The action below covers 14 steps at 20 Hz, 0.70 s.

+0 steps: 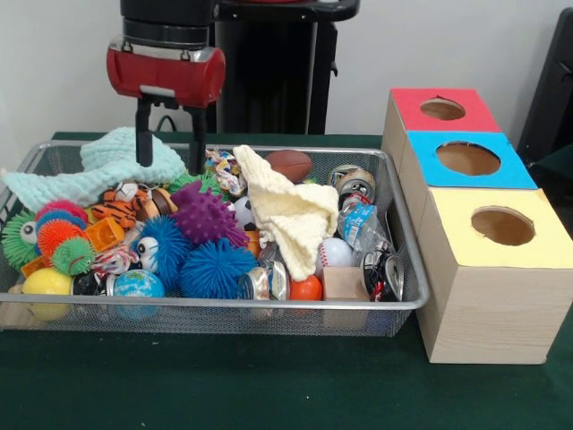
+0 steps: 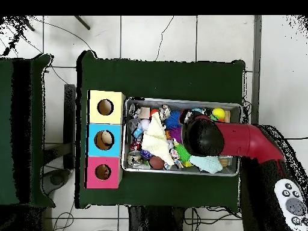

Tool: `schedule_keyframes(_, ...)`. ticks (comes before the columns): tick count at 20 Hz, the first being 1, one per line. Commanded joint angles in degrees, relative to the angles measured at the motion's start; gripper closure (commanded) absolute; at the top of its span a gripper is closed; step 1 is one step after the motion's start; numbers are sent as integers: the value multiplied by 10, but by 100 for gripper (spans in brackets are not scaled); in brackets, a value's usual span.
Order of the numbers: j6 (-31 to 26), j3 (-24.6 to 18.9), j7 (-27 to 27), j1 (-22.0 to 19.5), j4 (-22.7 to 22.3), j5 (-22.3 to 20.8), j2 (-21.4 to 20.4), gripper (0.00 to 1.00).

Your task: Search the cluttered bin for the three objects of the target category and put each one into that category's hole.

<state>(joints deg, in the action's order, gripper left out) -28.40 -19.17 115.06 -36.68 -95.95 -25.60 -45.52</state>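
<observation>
Gripper point(image 1: 169, 151) hangs over the bin's point(image 1: 407, 296) far-left part, fingers point(image 1: 143, 134) spread, nothing held, tips just above the mint cloth point(image 1: 94, 170). Tiger point(image 1: 121, 208) lies in the bin just in front, beside the purple spiky ball point(image 1: 204, 215).

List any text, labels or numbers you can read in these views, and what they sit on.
None can be read.
Crushed cans and a plastic packet in the bin: printing too blurred to read.
Red, blue and yellow box tops: no lettering visible.
</observation>
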Motion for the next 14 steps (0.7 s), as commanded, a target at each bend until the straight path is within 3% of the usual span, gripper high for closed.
schedule_keyframes(1, 50, 48, 128, 15, -29, 33, 41, 0)
schedule_keyframes(7, 57, 56, 114, 13, -37, 63, 42, 0)
schedule_keyframes(14, 70, 48, 84, -15, -77, 91, 19, 0)
